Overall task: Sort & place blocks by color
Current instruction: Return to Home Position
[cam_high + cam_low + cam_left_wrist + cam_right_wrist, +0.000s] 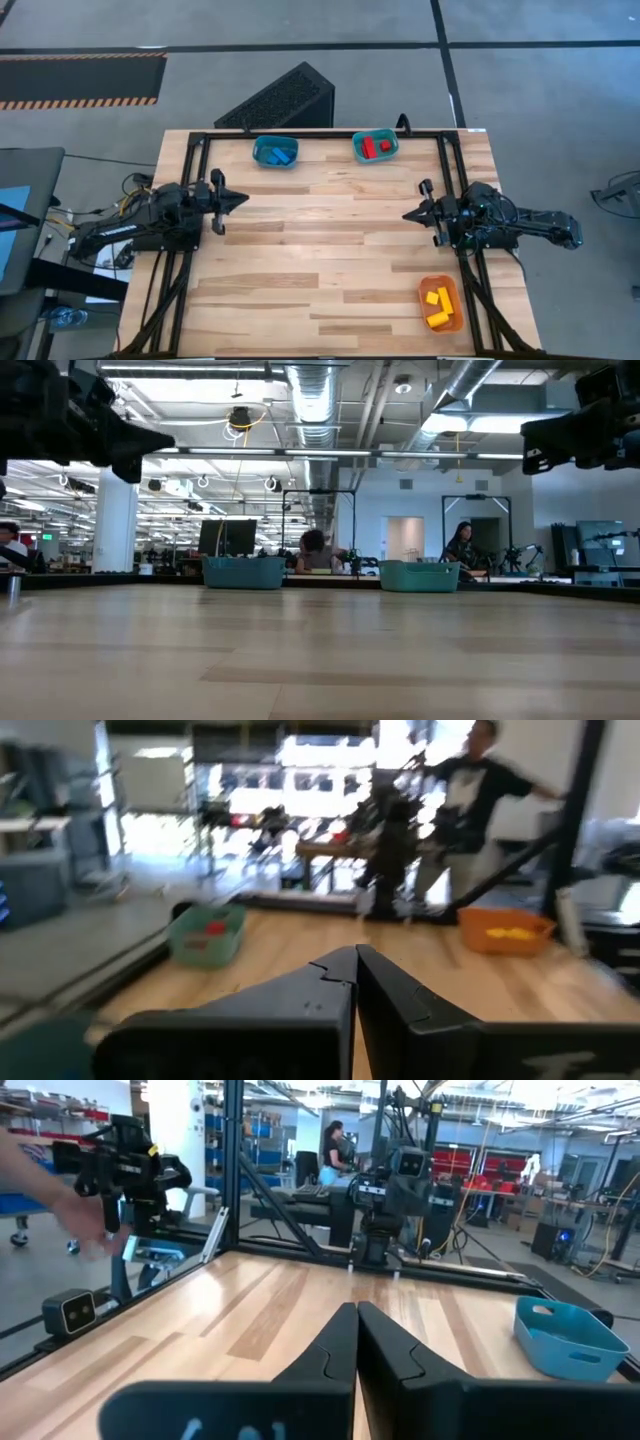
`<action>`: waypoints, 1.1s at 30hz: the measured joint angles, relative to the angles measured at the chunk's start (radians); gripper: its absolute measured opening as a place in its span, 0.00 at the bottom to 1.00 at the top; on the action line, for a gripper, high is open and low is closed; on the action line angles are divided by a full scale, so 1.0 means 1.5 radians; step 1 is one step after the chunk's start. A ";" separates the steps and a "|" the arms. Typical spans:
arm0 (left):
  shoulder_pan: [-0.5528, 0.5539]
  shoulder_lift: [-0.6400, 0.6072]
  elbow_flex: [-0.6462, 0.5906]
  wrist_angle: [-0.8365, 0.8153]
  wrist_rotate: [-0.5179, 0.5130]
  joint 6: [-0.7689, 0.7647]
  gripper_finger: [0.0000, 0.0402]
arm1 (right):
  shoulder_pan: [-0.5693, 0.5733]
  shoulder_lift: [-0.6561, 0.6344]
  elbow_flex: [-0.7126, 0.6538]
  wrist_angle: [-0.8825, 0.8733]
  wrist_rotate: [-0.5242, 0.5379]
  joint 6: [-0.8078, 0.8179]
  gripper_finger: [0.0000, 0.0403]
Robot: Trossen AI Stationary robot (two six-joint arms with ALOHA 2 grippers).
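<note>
Seen from table height, the walls of the blue bin [243, 572] and the teal bin [419, 576] at the far edge hide what lies inside them, and the orange bin [437, 282] is outside that view. Only the overhead view shows the sorting: blue blocks [278, 154] in the blue bin, red blocks [375, 147] in the teal bin, and yellow blocks [436, 305] in the orange bin beside the right arm. The left gripper [243, 200] hangs over the table's left side and the right gripper [407, 214] over its right, tips facing each other, well apart. Each wrist view shows its own fingers pressed together and holding nothing; the left wrist view is blurred.
</note>
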 joint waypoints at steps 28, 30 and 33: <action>0.000 0.002 0.000 -0.037 -0.106 -0.003 0.00 | 0.000 0.000 -0.001 -0.010 0.000 -0.001 0.06; 0.000 0.002 0.001 -0.037 -0.106 -0.003 0.00 | 0.000 0.000 -0.001 -0.010 0.000 -0.001 0.06; 0.000 0.002 0.001 -0.037 -0.106 -0.003 0.00 | 0.000 0.000 -0.001 -0.010 -0.001 -0.001 0.07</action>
